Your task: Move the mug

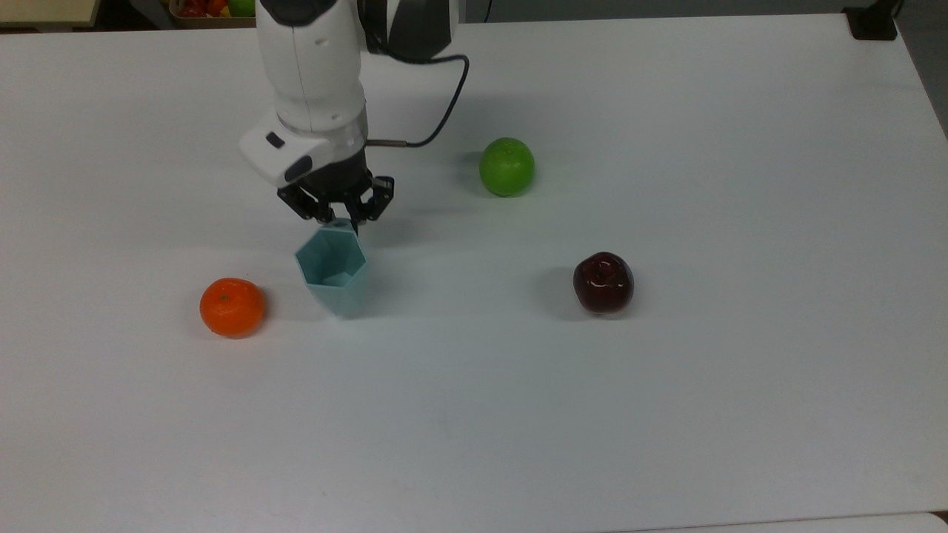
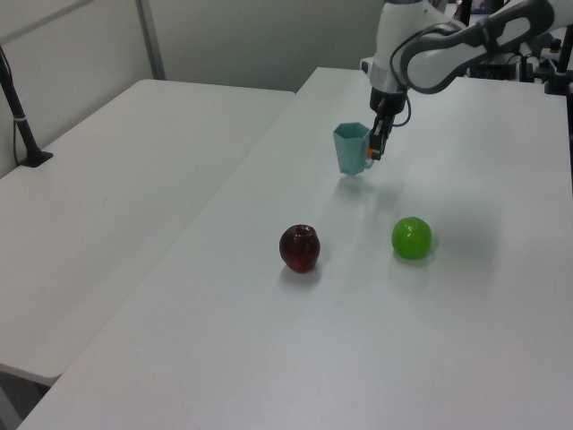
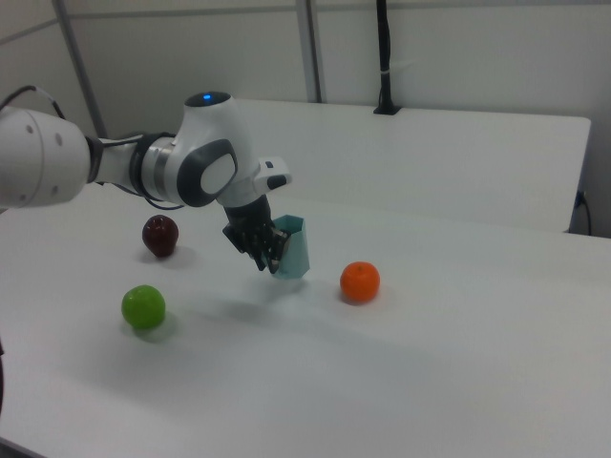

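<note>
Now the end effector [image 1: 337, 217] is closed on the mug [image 1: 333, 270] at its handle side, holding it just above the tabletop [image 1: 666, 407] between orange [image 1: 232, 306] and apple [image 1: 603, 282]; setting it down elsewhere is left.

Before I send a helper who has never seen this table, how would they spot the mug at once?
On the white table, find the white robot arm; the pale teal faceted mug hangs at its gripper. The round orange fruit lies nearest. Among round fruits, it alone is angular and hollow.
</note>
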